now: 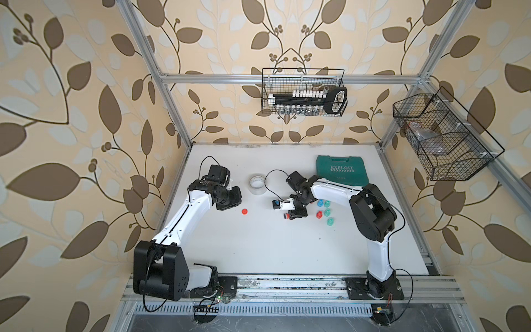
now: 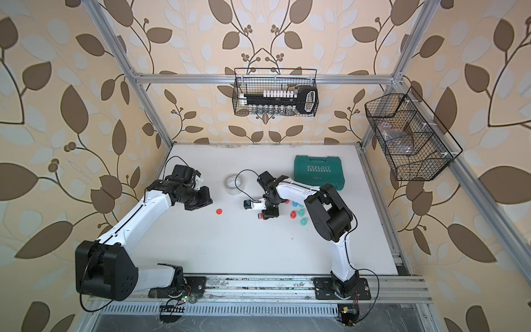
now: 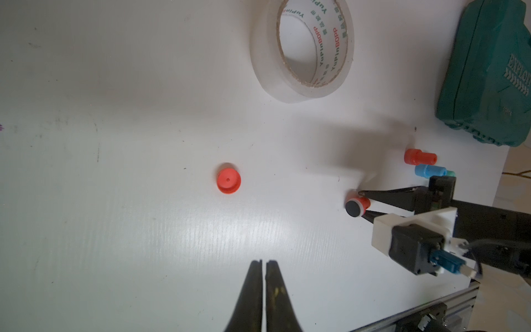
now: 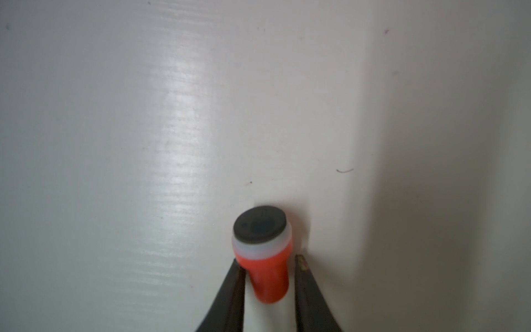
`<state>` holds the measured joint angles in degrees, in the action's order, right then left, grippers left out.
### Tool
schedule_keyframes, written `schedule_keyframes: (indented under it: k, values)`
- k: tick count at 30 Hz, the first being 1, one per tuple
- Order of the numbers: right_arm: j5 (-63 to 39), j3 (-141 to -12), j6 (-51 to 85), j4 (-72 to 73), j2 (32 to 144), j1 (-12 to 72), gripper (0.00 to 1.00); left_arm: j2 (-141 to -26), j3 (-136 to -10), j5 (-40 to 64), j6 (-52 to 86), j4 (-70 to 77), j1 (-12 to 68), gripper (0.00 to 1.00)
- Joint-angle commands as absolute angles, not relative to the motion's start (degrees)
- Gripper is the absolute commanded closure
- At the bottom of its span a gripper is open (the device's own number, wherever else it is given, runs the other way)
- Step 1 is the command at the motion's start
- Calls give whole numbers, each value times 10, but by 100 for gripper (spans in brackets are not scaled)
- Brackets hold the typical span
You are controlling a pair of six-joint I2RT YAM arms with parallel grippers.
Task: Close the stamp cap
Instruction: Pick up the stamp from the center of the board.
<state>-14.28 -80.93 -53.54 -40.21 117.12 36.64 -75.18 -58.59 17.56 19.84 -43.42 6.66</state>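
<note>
Currently: grasping the stamp point(image 4: 265, 276), cap point(image 3: 228, 181) off.
Your right gripper point(image 4: 268, 258) straddles the lying stamp, not yet pinching; left gripper point(image 3: 263, 263) is pressed together. The cap sits well apart; next, pinch squarely and lift.

Green case point(image 3: 485, 72) cropped by left wrist view's edge; wire basket point(image 1: 459, 163) contents indistinct

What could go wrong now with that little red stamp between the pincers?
The stamp lies on its side with only one finger of the right gripper touching it, so it may roll or slip away.
Its dark pad is bare and could smear the table.
The red cap lies apart and must be fetched.
</note>
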Motion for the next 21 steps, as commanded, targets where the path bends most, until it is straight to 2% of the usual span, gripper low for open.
schedule_keyframes:
  k: [1,13,21]
  values:
    - [-156,-817,-533,-403,1189,370,77,-748,-585,183,189,-438,61,91]
    - [-155,-787,-482,-368,1149,371,93,-744,-581,193,191,-434,61,91]
    - [-169,-713,-385,-301,1012,379,96,-703,-567,269,229,-438,67,84]
